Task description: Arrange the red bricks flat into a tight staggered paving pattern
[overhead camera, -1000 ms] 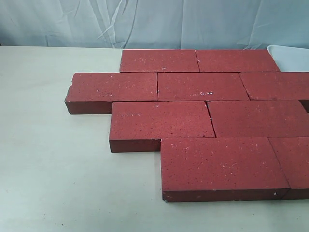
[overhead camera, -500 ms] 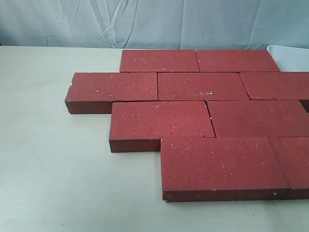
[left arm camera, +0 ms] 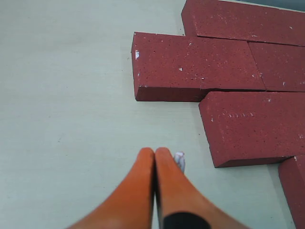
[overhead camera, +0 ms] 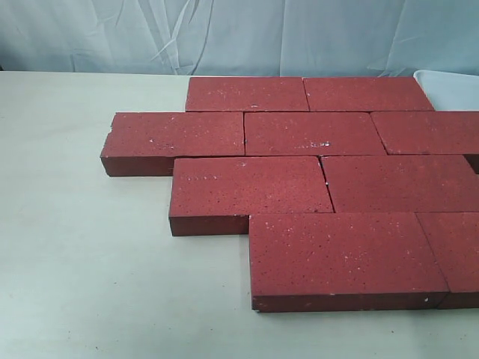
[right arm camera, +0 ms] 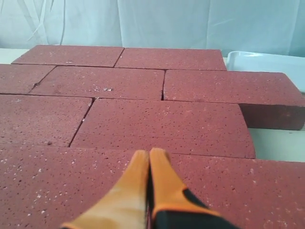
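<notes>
Several dark-red bricks [overhead camera: 314, 134] lie flat on the pale table [overhead camera: 82, 262] in four staggered rows, edges touching. The nearest full brick [overhead camera: 344, 258] sits at the front right. Neither gripper shows in the exterior view. In the left wrist view my left gripper [left arm camera: 155, 151] is shut with nothing in it, over bare table beside the bricks [left arm camera: 190, 67]. A small white scrap [left arm camera: 179, 159] lies by its tip. In the right wrist view my right gripper [right arm camera: 149, 153] is shut and empty, hovering over the front row of bricks [right arm camera: 162, 124].
A white tray [overhead camera: 449, 86] stands at the back right behind the bricks, also the tray [right arm camera: 267, 61] in the right wrist view. A blue-grey cloth [overhead camera: 239, 34] hangs behind the table.
</notes>
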You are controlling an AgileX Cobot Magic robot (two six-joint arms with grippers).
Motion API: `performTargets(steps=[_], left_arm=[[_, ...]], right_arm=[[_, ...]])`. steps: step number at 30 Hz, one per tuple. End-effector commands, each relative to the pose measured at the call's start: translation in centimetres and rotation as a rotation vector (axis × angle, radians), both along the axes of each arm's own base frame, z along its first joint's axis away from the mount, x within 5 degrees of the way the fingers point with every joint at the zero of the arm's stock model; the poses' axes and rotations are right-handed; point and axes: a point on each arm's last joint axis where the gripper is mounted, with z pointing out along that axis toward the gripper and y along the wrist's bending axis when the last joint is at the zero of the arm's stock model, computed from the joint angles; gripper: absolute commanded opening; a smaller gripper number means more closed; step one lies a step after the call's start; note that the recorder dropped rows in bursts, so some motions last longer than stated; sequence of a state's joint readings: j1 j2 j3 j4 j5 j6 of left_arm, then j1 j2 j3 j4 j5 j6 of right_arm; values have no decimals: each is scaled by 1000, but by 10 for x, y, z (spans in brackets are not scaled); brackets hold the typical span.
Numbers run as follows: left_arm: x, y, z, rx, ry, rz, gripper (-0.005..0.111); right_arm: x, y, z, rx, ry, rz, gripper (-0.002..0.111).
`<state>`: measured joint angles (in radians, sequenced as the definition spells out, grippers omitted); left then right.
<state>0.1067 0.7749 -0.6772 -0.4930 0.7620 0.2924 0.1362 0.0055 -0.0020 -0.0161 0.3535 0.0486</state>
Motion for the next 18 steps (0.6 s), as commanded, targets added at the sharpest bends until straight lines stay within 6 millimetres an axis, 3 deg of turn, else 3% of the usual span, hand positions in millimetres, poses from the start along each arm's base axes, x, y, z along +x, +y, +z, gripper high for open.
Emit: performTargets(steps=[1,18], left_arm=[[-1,0,1,2,-10,2,0],[-1,0,1,2,-10,2,0]], right_arm=[[1,-5,1,0,-23,-101,-1],[1,-8,1,0,-23,-157,-1]])
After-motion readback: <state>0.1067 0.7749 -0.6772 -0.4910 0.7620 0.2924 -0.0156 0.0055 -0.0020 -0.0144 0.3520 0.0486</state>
